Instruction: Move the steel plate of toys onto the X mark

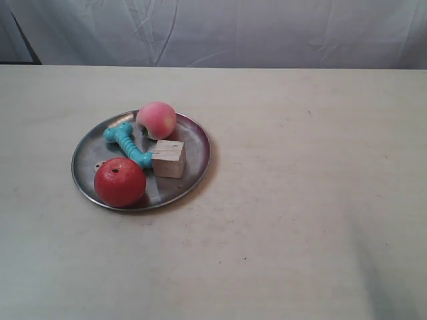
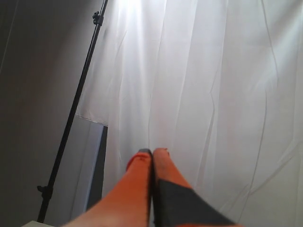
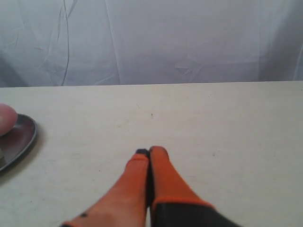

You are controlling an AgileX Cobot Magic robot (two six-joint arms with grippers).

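Note:
The steel plate [image 1: 87, 152] rests on the table at the exterior view's left. On it lie a red apple [image 1: 119, 181], a pink peach [image 1: 156, 120], a turquoise bone [image 1: 127, 142] and a wooden cube [image 1: 168, 158]. Neither arm shows in the exterior view. My right gripper [image 3: 148, 151] is shut and empty, well above bare table, with the plate's rim [image 3: 22, 137] and a bit of peach [image 3: 5, 118] well off to its side. My left gripper [image 2: 152, 151] is shut and empty, facing a white curtain. The X mark is too faint to pick out.
The pale table [image 1: 313, 200] stretches wide to the exterior view's right of the plate. A white curtain [image 1: 267, 30] hangs behind the far edge. A dark stand pole [image 2: 78, 94] rises beside the curtain in the left wrist view.

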